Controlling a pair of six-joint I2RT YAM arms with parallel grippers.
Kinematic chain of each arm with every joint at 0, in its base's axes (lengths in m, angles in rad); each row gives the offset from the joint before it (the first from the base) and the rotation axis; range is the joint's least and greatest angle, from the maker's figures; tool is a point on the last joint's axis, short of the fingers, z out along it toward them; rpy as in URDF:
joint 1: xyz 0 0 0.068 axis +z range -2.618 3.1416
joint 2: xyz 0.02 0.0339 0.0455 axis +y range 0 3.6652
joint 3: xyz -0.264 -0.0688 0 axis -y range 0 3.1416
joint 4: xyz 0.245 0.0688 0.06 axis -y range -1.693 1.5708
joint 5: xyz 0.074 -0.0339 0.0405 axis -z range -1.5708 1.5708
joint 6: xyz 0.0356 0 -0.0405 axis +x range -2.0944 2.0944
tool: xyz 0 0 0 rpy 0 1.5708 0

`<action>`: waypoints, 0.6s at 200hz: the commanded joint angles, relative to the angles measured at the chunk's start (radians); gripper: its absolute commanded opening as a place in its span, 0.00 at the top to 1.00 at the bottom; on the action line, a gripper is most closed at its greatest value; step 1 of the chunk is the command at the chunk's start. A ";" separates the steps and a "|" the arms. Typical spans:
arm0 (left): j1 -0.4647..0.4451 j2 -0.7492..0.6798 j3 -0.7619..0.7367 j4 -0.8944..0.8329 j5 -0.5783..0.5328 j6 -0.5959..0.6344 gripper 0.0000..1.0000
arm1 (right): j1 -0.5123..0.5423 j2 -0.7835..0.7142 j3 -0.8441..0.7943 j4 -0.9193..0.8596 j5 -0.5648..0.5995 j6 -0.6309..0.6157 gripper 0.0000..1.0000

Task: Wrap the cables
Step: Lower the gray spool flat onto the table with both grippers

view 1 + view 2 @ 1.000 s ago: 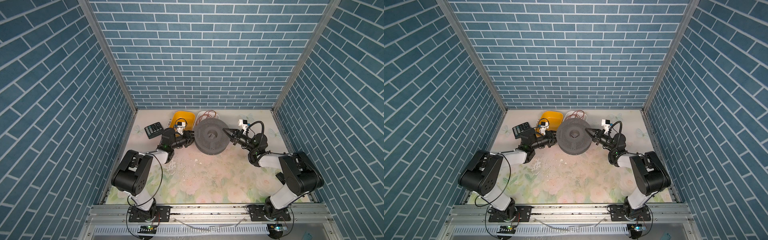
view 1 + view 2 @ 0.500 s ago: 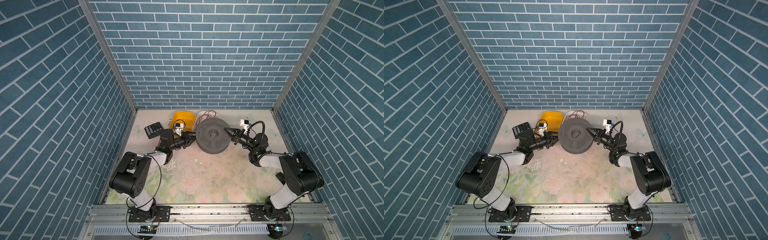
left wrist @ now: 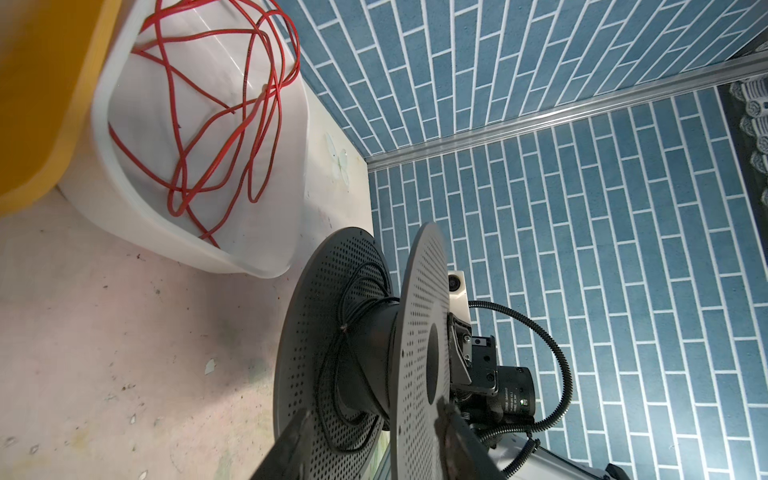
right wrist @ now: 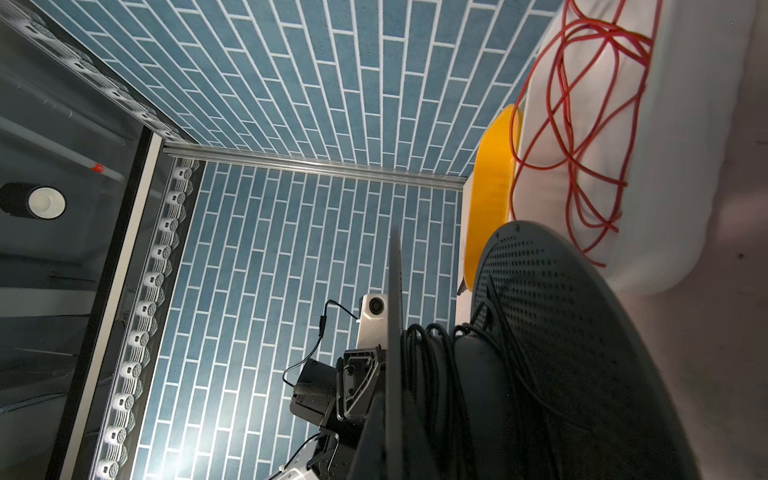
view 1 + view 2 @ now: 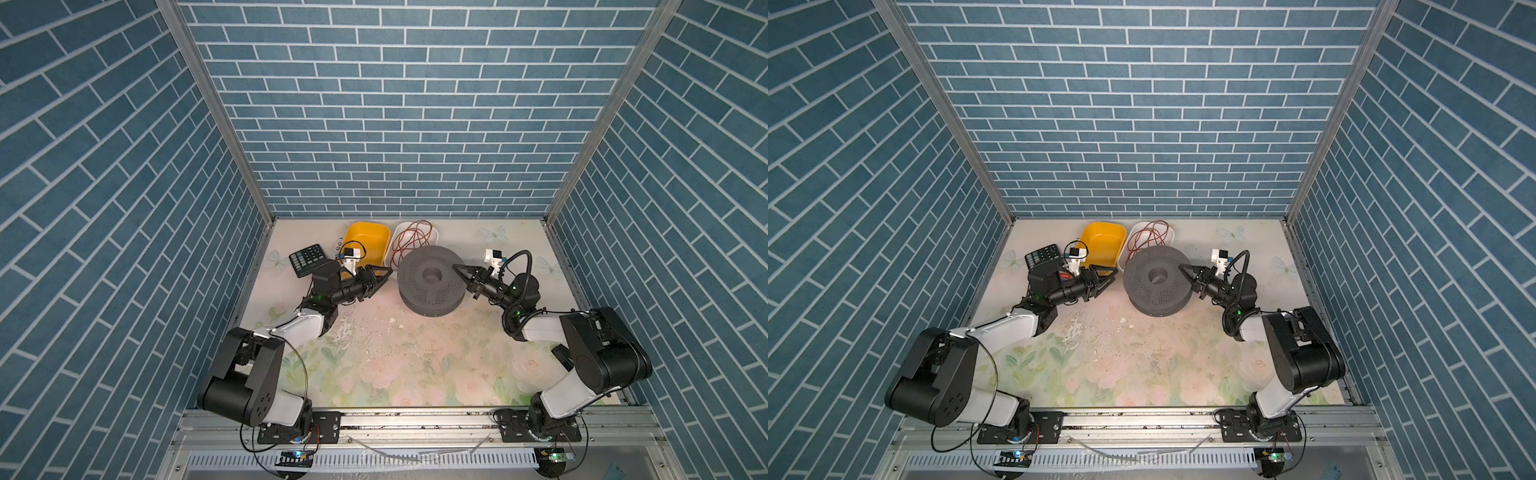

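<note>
The left tool has just let go. A second ago its jaws were nearly together against the spool's left side; now they stand apart and empty, with a strip of bare counter between them and the spool. The right tool has not changed. It stays clenched on the rim of the spool's top flange, on the right side, and the spool has slid slightly that way.

To me this looks like the end of one stroke of the winding. The left side has released its hold and is free to reach again, while the right steadies the spool. Whether more turns are still to come I can't say.

The cable is on the spool, between the two perforated flanges and around the dark hub. In the right wrist view it shows as several black turns bunched close against the gripped flange. In the left wrist view its loops are slack — they sag off the hub and lie against the lower flange instead of sitting tight. In both top views I see no tail trailing onto the counter.

Behind the spool, the red wire lies tangled in the white tub — well clear of both tools.
</note>
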 commanded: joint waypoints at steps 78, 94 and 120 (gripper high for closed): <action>0.011 -0.058 -0.019 -0.070 -0.015 0.053 0.48 | 0.003 -0.065 -0.134 0.085 -0.046 -0.007 1.00; 0.011 -0.074 -0.021 -0.082 -0.021 0.055 0.48 | 0.003 -0.052 -0.144 0.085 -0.051 -0.023 1.00; 0.010 -0.111 -0.012 -0.142 -0.036 0.095 0.47 | 0.008 -0.026 -0.147 0.085 -0.056 -0.051 1.00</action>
